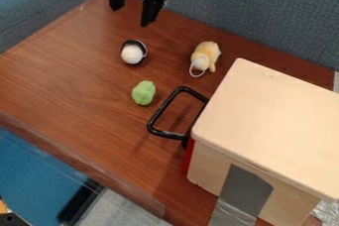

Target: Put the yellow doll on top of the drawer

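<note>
My gripper [132, 14] hangs at the top edge, left of centre, its two fingers apart with nothing between them. The yellow doll [206, 55], small and plush with a white loop at its lower end, lies on the brown table to the right of and below the gripper. It sits just beyond the upper left corner of the drawer unit [271, 116], a pale wooden box with a flat, bare top at the right. A black handle [164, 134] sticks out from the drawer's red-edged front toward the left.
A black and white ball-like toy [133, 53] lies below the gripper, and a green toy [143, 92] rests left of the handle. Grey-blue partition walls [252, 12] bound the back and left. The table's front edge [79, 163] runs across the lower left.
</note>
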`<control>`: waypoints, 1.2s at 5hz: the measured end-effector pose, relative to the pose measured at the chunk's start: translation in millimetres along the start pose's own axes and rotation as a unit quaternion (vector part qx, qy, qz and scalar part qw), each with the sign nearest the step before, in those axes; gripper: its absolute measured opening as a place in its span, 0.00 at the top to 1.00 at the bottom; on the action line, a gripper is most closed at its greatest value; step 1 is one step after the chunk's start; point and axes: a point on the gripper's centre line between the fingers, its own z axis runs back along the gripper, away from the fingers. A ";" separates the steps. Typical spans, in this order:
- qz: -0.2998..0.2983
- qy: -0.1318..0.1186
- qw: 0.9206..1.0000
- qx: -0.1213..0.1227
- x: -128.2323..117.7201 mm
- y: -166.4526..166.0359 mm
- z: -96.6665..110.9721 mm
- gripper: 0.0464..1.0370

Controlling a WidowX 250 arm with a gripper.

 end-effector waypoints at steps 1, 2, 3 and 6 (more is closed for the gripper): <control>0.000 0.022 1.000 -0.006 -1.9 -3.9 -16.6 0.04; -0.016 0.042 0.999 -0.011 14.6 -34.4 -35.5 0.04; -0.034 0.049 0.998 -0.007 37.1 -75.1 -49.7 0.04; -0.023 0.031 0.999 -0.009 76.0 -108.0 -57.4 0.04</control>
